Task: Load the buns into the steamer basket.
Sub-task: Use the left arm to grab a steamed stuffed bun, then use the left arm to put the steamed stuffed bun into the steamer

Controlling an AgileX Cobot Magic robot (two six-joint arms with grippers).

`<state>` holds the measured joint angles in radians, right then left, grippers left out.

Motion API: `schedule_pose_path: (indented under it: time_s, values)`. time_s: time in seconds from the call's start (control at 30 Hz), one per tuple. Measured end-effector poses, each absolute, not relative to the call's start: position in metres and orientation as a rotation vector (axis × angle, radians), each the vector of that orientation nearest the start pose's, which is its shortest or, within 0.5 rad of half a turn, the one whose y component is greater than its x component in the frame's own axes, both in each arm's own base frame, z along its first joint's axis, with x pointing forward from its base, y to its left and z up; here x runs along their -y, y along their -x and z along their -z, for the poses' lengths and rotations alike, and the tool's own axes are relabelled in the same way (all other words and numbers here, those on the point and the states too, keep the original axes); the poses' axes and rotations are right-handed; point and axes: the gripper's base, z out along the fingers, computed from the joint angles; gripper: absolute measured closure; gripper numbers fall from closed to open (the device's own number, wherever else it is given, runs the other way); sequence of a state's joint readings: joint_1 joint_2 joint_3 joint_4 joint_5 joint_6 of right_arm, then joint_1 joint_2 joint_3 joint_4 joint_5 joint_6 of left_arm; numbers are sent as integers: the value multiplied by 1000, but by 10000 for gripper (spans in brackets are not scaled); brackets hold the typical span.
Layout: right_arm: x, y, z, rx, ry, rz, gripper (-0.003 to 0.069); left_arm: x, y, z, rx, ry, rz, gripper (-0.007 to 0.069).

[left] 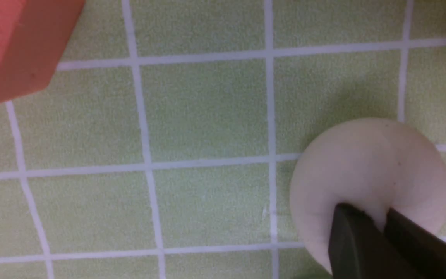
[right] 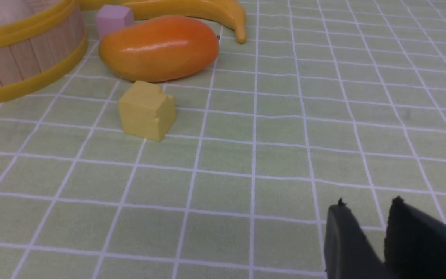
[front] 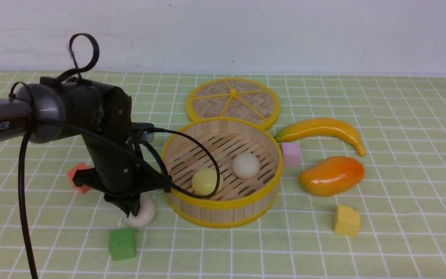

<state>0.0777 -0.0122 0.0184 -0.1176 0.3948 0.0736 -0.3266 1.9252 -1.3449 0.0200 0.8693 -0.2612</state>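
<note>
The left hand (front: 134,209) is clenched, its tips pinching the top of an off-white bun (front: 147,215) that sits on the surface (front: 401,217) just left of the steamer basket (front: 223,221). A yellow bun (front: 204,181) and a white bun (front: 246,165) lie inside the basket. The right hand (right: 368,203), well to the basket's right, is released and grasps nothing.

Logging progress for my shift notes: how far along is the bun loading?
Done: the yellow bun and one off-white bun lie in the steamer basket. In hand: the left gripper pinches the third bun, on the cloth beside the basket. Left: lift it in.
</note>
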Motion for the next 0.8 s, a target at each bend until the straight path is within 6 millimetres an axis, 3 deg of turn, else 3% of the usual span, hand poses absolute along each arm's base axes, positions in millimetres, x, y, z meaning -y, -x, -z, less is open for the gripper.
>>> schedule_pose_path:
  time_s: [0.43,0.7,0.8]
  values:
    - [0,-52,-172,-1880,74,12,462,121,-361,-235,-2835,-147,108,636]
    - [0,-52,-172,-1880,74,12,449,134,-381,-301,-2672,-160,238,636]
    - [0,-52,-172,-1880,74,12,445,144,-392,-311,-2614,-162,355,636]
